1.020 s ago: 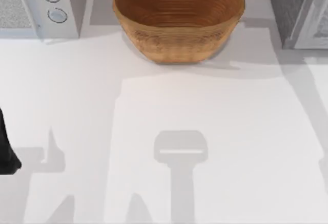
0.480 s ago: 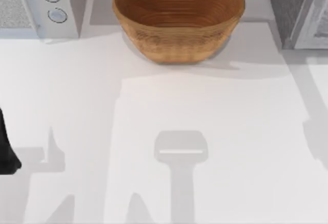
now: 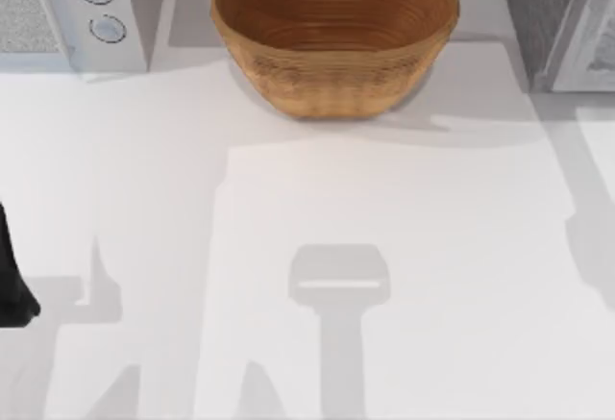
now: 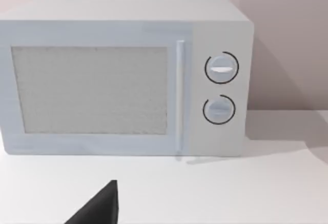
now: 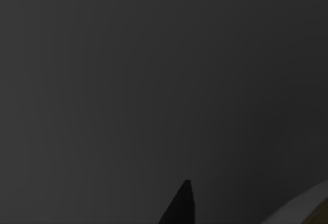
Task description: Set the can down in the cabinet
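Two arms: the left arm (image 3: 10, 276) parked at the white tabletop's (image 3: 404, 209) left edge facing the white microwave (image 4: 123, 80), the right wrist view dark. Where the can is, and whether either hand is clenched or released, I cannot tell; likely the grey cabinet (image 3: 553, 16) placing is underway, next needing a level set-down

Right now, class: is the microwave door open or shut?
Shut. In the left wrist view the microwave door lies flush with its front, the handle upright beside the two dials.
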